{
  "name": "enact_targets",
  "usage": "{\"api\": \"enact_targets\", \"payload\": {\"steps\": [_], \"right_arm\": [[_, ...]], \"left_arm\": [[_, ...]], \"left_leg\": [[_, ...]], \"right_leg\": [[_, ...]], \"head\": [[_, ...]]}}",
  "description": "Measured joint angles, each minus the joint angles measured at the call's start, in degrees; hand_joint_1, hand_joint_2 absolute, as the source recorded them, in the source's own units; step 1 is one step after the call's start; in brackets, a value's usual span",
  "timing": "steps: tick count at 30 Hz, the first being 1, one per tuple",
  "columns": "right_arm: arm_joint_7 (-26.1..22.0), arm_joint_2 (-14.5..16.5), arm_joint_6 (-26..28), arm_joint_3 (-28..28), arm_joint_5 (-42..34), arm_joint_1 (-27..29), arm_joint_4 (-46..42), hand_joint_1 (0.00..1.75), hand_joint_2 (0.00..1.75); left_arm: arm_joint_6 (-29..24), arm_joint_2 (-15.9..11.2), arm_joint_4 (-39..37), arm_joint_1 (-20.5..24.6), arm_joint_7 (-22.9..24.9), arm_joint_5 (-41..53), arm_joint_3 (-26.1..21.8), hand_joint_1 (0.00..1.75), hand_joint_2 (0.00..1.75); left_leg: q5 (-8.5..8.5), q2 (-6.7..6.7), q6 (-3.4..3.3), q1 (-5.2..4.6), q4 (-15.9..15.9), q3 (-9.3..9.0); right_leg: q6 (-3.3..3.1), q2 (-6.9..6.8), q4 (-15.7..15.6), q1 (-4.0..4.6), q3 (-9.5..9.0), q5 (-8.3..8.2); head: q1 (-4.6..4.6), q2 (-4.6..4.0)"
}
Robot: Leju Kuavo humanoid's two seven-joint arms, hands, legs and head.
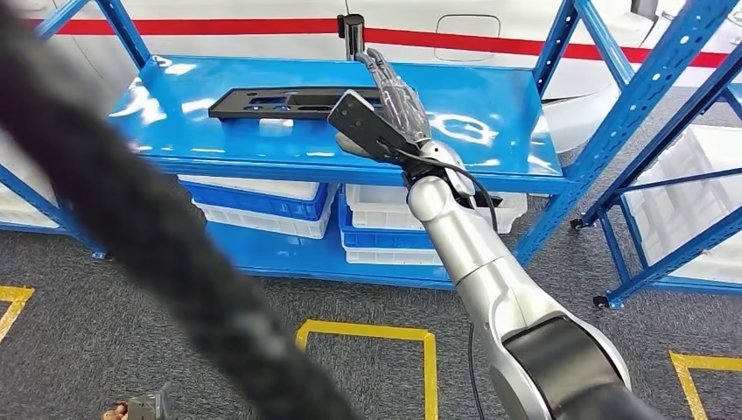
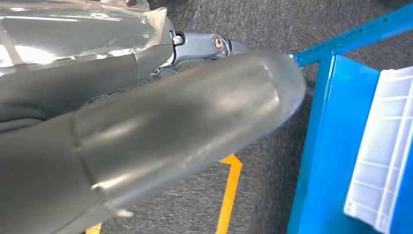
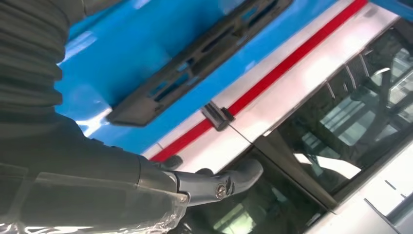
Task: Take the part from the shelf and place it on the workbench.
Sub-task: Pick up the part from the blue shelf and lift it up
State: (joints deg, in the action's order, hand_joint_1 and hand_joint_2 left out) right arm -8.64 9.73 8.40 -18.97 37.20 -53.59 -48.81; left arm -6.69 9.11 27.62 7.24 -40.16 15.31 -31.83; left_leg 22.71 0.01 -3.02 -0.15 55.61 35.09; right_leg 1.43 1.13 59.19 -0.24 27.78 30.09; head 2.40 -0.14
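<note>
Here the right hand (image 1: 395, 98), fingers stretched out flat and holding nothing, hovers over the blue shelf (image 1: 490, 157) just beside the long black part (image 1: 289, 102), which lies lengthwise along the shelf, extending away to the hand's left.

1. Shelf board (image 1: 490, 131): bare blue surface lies open to the right of the right hand (image 1: 398, 105).
2. Part (image 1: 280, 102): lies flat on the board left of the hand, apart from it.
3. Blue uprights (image 1: 643, 96): bound the board's right end.
4. White bins (image 1: 262, 206): occupy the tier beneath the board.
</note>
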Motion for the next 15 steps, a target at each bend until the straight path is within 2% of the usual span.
{"api": "enact_targets", "payload": {"steps": [2, 4, 5, 6, 7, 8, 9, 10, 11, 12, 14, 15], "right_arm": [[-0.1, -0.4, 0.2, 0.0, -0.1, 0.0, 0.1, 0.00, 1.75], [-0.2, -0.9, 0.3, 0.0, -0.2, 0.4, 0.4, 0.00, 1.75], [-0.3, -1.1, 0.4, 0.0, -0.2, 0.7, 0.5, 0.00, 1.75], [-0.3, -1.4, 0.4, 0.0, -0.2, 1.0, 0.6, 0.00, 1.75], [-0.3, -1.6, 0.5, 0.0, -0.2, 1.2, 0.7, 0.00, 1.75], [-0.4, -1.8, 0.5, 0.0, -0.2, 1.3, 0.8, 0.00, 1.75], [-0.4, -2.0, 0.6, 0.0, -0.2, 1.4, 0.9, 0.00, 1.75], [-0.5, -2.2, 0.7, 0.0, -0.3, 1.5, 1.1, 0.00, 1.75], [-0.5, -2.4, 0.7, 0.0, -0.3, 1.6, 1.2, 0.00, 1.75], [-0.5, -2.5, 0.8, 0.0, -0.3, 1.6, 1.3, 0.00, 1.75], [-0.6, -2.5, 0.9, 0.1, -0.3, 1.3, 1.2, 0.00, 1.75], [-0.6, -2.4, 0.9, 0.1, -0.3, 1.0, 1.1, 0.00, 1.75]], "left_arm": [[0.1, 0.0, -0.1, 0.2, 0.0, 0.3, 0.0, 0.00, 0.00], [0.1, 0.0, -0.3, 0.3, 0.0, 0.6, 0.1, 0.00, 0.00], [0.1, 0.0, -0.5, 0.3, 0.0, 0.6, 0.1, 0.00, 0.00], [0.2, 0.0, -0.6, 0.3, 0.0, 0.7, 0.1, 0.00, 0.00], [0.2, 0.0, -0.8, 0.3, 0.0, 0.7, 0.1, 0.00, 0.00], [0.2, 0.0, -0.9, 0.3, 0.0, 0.7, 0.1, 0.00, 0.00], [0.2, 0.0, -1.0, 0.3, 0.0, 0.7, 0.2, 0.00, 0.00], [0.2, 0.0, -1.1, 0.3, 0.0, 0.7, 0.2, 0.00, 0.00], [0.2, -0.1, -1.2, 0.4, 0.0, 0.7, 0.2, 0.00, 0.00], [0.2, -0.1, -1.2, 0.5, 0.0, 0.7, 0.2, 0.00, 0.00], [0.2, -0.1, -1.3, 0.7, 0.0, 0.7, 0.3, 0.00, 0.00], [0.2, -0.1, -1.3, 0.8, 0.0, 0.7, 0.3, 0.00, 0.00]], "left_leg": [[0.73, -0.13, -0.23, 0.23, -0.8, -1.67], [1.93, -0.27, -0.24, 0.31, -1.0, -2.99], [2.62, -0.36, -0.13, 0.34, -1.0, -3.81], [3.41, -0.44, 0.04, 0.37, -1.0, -4.80], [4.26, -0.48, 0.26, 0.41, -1.0, -5.93], [5.17, -0.49, 0.52, 0.45, -1.0, -7.05], [6.23, -0.46, 0.82, 0.40, -0.8, -8.22], [7.29, -0.44, 1.13, 0.33, -0.8, -9.05], [8.29, -0.37, 1.47, 0.28, -0.8, -9.81], [8.91, -0.30, 1.81, 0.25, -0.4, -10.49], [9.07, -0.11, 2.38, 0.65, 1.1, -10.83], [8.67, -0.09, 2.57, 0.85, 3.4, -9.90]], "right_leg": [[-0.16, -0.22, 6.8, -0.03, 4.49, 0.68], [-0.41, -0.28, 13.0, -0.15, 9.86, 3.00], [-0.39, -0.30, 14.1, -0.26, 11.83, 4.03], [-0.23, -0.35, 13.3, -0.41, 12.97, 4.19], [0.22, -0.45, 10.9, -0.61, 13.23, 3.04], [1.08, -0.68, 7.2, -0.85, 12.88, 0.52], [1.97, -1.21, 3.3, -1.07, 12.31, -2.88], [2.33, -1.90, 0.5, -1.11, 11.48, -5.60], [2.10, -2.38, -1.0, -0.88, 10.82, -7.40], [1.23, -2.67, -1.5, -0.74, 10.24, -8.00], [-0.98, -2.13, -1.4, -0.50, 8.91, -7.34], [-1.86, -1.87, -1.5, -0.62, 8.26, -7.05]], "head": [[0.14, 0.01], [0.31, 0.01], [0.29, 0.01], [0.28, 0.01], [0.34, 0.01], [0.43, -0.01], [0.61, -0.08], [0.94, -0.15], [1.43, -0.22], [1.90, -0.28], [2.83, -0.31], [3.04, -0.31]]}}
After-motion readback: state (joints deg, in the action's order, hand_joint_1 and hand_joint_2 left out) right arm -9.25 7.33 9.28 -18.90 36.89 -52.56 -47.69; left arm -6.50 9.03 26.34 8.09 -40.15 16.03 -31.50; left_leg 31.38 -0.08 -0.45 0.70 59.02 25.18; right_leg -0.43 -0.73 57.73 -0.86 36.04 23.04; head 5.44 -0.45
